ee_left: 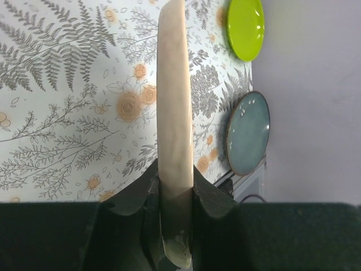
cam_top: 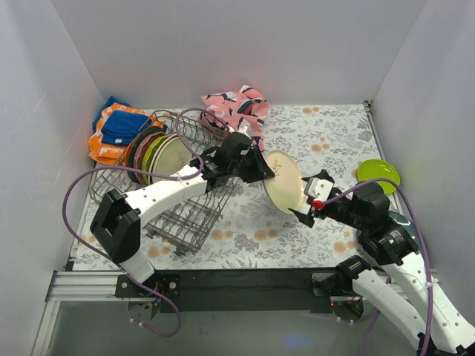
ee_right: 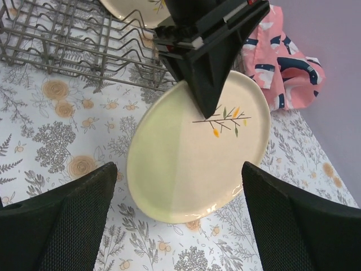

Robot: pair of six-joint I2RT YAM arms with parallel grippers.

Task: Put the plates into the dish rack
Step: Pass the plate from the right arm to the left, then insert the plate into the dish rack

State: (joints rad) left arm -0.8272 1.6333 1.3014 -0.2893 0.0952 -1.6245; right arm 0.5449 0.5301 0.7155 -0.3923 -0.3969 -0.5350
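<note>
A cream plate [cam_top: 286,184] with a small branch motif hangs tilted above the floral mat, right of the dish rack [cam_top: 189,215]. My left gripper [cam_top: 265,169] is shut on its rim, and the left wrist view shows the plate [ee_left: 175,101] edge-on between the jaws of the left gripper [ee_left: 176,189]. My right gripper [cam_top: 309,200] stands open just beside the plate's lower edge; its fingers [ee_right: 70,217] flank the plate [ee_right: 192,169] without touching it. Several plates [cam_top: 157,152] stand in the rack's far end. A green plate [cam_top: 377,172] lies at the right.
A teal plate [ee_left: 248,134] lies near the mat's right edge, next to the green plate [ee_left: 246,27]. A pink patterned cloth [cam_top: 239,107] sits behind the rack, with orange and blue cloths [cam_top: 119,130] at the back left. White walls enclose three sides.
</note>
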